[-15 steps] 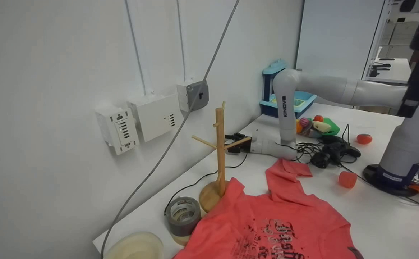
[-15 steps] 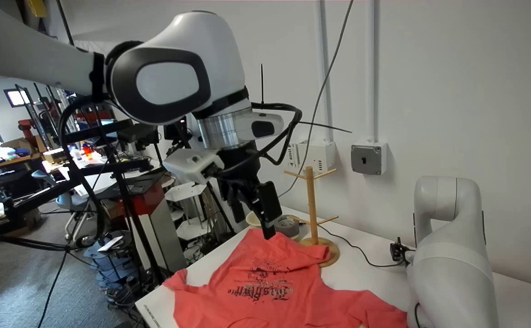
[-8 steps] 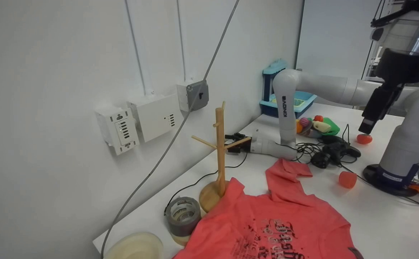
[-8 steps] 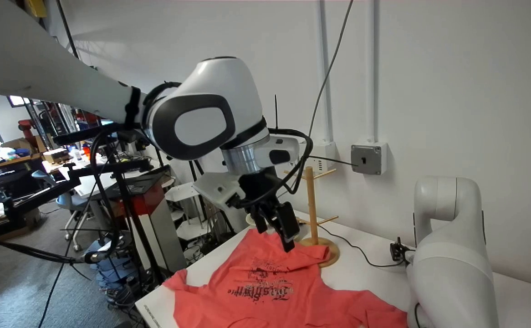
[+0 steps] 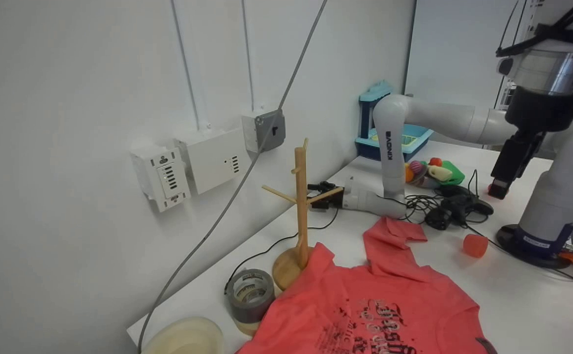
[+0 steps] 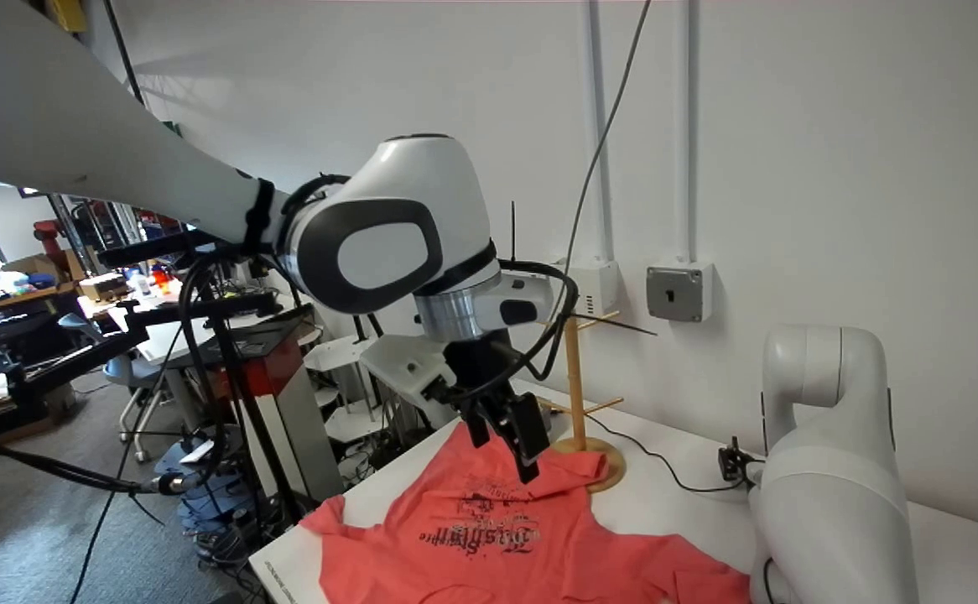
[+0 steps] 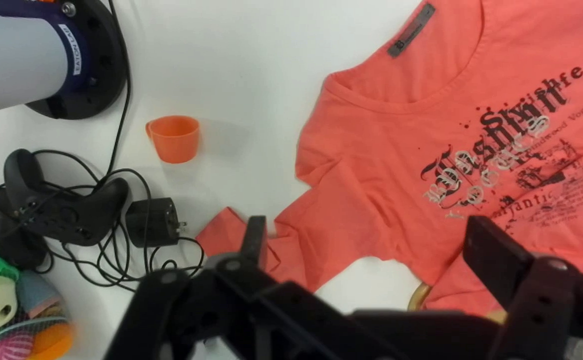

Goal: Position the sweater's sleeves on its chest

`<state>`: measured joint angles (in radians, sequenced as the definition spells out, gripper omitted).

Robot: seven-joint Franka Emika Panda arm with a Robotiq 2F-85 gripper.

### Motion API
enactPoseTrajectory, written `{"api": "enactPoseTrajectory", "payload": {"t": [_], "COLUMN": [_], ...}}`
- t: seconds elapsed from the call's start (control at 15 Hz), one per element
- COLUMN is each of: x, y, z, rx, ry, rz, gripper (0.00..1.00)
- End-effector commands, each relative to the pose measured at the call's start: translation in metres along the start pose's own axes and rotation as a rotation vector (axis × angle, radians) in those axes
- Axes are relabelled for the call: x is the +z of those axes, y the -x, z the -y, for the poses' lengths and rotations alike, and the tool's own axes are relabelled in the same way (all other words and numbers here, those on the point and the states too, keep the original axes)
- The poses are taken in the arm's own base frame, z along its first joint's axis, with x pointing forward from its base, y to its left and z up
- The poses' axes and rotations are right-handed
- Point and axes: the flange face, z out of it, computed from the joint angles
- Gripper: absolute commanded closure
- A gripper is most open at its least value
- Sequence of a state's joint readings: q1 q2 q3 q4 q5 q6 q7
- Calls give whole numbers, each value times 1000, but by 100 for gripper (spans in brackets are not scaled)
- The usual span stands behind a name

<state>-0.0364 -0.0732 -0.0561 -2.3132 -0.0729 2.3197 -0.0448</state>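
Observation:
The coral-red sweater (image 5: 326,305) lies face up on the white table in both exterior views. Its chest (image 6: 481,528) with the dark print also shows in the wrist view (image 7: 511,150). One sleeve (image 7: 336,230) extends out from the shoulder with its end folded; it also shows in an exterior view (image 5: 389,246). On the opposite side a short red piece (image 6: 328,516) sticks out, seemingly the other sleeve; the wrist view does not show it. My gripper (image 7: 366,222) is open and empty, above the sweater and apart from it. It also shows in an exterior view (image 6: 504,457).
A wooden stand (image 5: 301,211) touches the sweater's edge, beside a tape roll (image 5: 251,295) and a pale bowl (image 5: 188,337). An orange cup (image 7: 174,140), a black controller with cables (image 7: 66,210), toys (image 7: 1,310) and a second robot arm (image 6: 833,470) are on the table.
My gripper has come down, moving left in an exterior view and right in the other exterior view. It slows in the last half second. The sweater has not moved.

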Motion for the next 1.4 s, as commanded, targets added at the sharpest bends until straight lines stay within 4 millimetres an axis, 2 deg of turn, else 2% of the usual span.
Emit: {"api": "enactPoseTrajectory", "payload": {"t": [0.0,0.4,0.47,0.6,0.87,1.33], "x": [36,85,75,85,81,143], "y": [-22,-65,-44,-47,-47,-70], "z": [1,-4,1,2,3,-5], "rx": [36,173,130,133,132,269], "ry": [22,24,12,13,12,12], "rz": [21,-21,-3,7,2,41], "gripper": [0,0,0,0,0,0]}}
